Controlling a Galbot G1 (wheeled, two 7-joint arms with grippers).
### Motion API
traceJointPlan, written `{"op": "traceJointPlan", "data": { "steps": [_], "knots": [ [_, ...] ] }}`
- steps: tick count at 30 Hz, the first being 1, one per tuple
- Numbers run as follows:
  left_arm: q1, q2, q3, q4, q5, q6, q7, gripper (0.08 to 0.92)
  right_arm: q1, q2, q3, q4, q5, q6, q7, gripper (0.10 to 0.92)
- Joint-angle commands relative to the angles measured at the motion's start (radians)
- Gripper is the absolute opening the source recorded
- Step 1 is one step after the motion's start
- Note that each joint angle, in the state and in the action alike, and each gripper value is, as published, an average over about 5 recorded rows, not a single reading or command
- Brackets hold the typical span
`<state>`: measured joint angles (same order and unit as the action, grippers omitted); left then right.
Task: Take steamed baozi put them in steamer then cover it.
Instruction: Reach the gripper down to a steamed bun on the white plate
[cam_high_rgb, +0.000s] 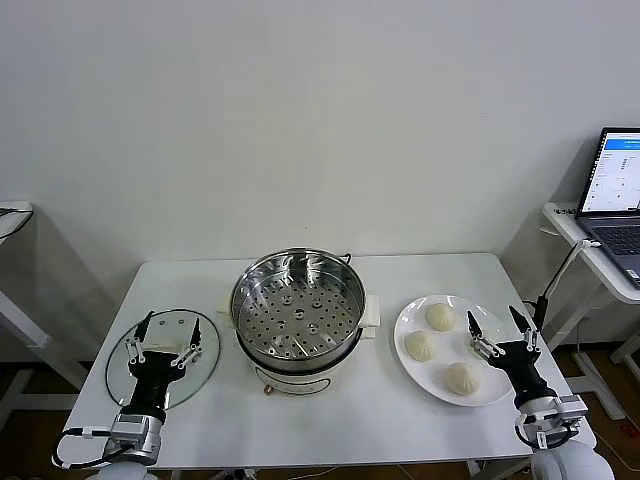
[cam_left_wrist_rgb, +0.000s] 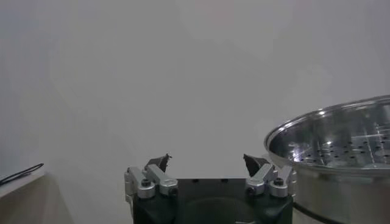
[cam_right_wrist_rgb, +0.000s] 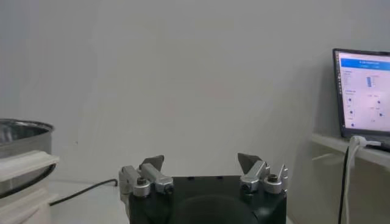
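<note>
The steamer (cam_high_rgb: 298, 320), a shiny steel pot with a perforated tray, stands uncovered at the table's middle; its rim also shows in the left wrist view (cam_left_wrist_rgb: 341, 137). Four cream-white baozi (cam_high_rgb: 440, 316) (cam_high_rgb: 421, 346) (cam_high_rgb: 464, 378) lie on a white plate (cam_high_rgb: 405, 322) to its right. My right gripper (cam_high_rgb: 493, 320) hovers open at the plate's right edge, with nothing between its fingers (cam_right_wrist_rgb: 201, 161). Over the round glass lid (cam_high_rgb: 207, 352), left of the steamer, my left gripper (cam_high_rgb: 168, 335) stands open and empty (cam_left_wrist_rgb: 207, 163), hiding the lid's handle.
A white table (cam_high_rgb: 350, 420) bears everything. A laptop (cam_high_rgb: 618, 190) sits on a side stand at the far right, with a cable hanging by the table's corner. The steamer's white side handle (cam_high_rgb: 372, 312) faces the plate. A white wall is behind.
</note>
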<state>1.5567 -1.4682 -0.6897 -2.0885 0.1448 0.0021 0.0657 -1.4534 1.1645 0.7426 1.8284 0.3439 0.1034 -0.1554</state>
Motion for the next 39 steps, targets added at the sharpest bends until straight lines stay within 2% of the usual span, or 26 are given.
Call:
{"op": "traceJointPlan", "data": {
  "steps": [1,4,9,15,19,24,27,39],
  "knots": [
    [0.0,0.002,-0.001,0.001,0.0,0.001,0.001,0.823,0.095,-0.079,-0.012,-0.047,-0.11,-0.05,-0.005,0.823],
    [-0.002,0.009,-0.003,0.0,-0.001,0.0,0.001,0.823,0.159,-0.175,-0.044,-0.077,-0.205,-0.087,-0.016,0.823],
    [-0.005,0.016,-0.005,0.001,-0.002,-0.004,0.003,0.823,0.326,-0.422,-0.19,-0.164,-0.399,-0.159,-0.102,0.823],
    [-0.011,0.017,0.004,0.008,-0.003,-0.007,0.003,0.823,0.565,-0.653,-0.469,-0.243,-0.455,-0.219,-0.395,0.823],
    [-0.011,0.016,0.015,0.004,-0.004,-0.005,0.001,0.823,0.826,-0.734,-0.746,-0.316,-0.458,-0.232,-0.597,0.823],
    [-0.008,0.013,0.029,-0.007,-0.004,-0.003,0.0,0.823,1.126,-0.727,-1.036,-0.415,-0.468,-0.231,-0.865,0.823],
    [-0.008,0.013,0.03,-0.011,-0.004,-0.001,0.0,0.823,1.248,-0.69,-1.155,-0.456,-0.475,-0.244,-0.969,0.823],
    [-0.011,0.01,0.005,0.0,-0.017,0.006,0.005,0.823,1.464,-0.453,-1.409,-0.693,-0.588,-0.236,-1.024,0.823]
  ]
}}
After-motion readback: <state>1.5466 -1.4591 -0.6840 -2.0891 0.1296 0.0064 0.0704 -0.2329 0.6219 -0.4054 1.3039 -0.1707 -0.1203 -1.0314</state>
